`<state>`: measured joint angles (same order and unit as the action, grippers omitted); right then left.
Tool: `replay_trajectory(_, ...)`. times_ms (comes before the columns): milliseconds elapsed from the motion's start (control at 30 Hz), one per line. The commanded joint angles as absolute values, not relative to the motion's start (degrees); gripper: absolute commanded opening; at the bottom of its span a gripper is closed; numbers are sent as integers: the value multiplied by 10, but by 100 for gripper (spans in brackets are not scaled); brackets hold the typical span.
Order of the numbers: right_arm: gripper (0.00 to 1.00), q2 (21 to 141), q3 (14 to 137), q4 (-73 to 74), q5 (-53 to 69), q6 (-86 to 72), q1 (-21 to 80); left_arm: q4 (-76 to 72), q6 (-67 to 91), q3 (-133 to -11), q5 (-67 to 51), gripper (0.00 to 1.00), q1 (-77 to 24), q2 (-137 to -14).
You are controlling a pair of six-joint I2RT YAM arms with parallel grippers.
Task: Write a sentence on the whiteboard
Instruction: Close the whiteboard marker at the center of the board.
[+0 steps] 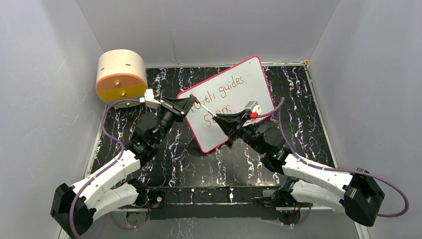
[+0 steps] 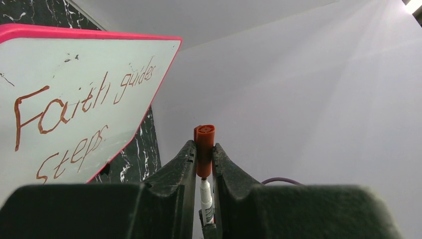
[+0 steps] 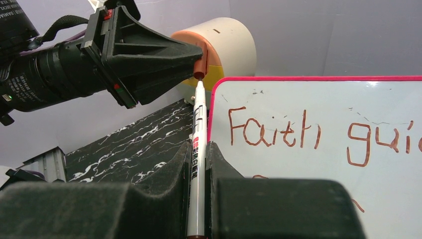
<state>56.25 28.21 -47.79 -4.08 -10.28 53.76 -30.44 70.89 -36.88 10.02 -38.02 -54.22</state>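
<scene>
Whiteboard (image 1: 255, 74), 1, skewed on tabletop (image 1: 164, 164): stiff, light, slick-faced by the look; best taken at pink frame. Sentence (image 1: 221, 92) on it, 2 lines, 3 words, probably smudgeable. Left end effector (image 2: 204, 149) pinched on 1 cap (image 2: 204, 133); right end effector (image 3: 198, 147) clamped on 1 slim marker (image 3: 199, 109), tip at cap. 1 small drawer cabinet behind.
</scene>
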Motion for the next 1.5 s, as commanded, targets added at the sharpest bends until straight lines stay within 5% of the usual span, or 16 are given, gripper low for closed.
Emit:
replay_trajectory(0, 0, 561, 290, -512, -38, -96, 542, -328, 710, -371, 103, 0, -384, -543)
replay_trajectory(1467, 0, 649, 298, -675, -93, -116, 542, -356, 673, -382, 45, 0, -433, -591)
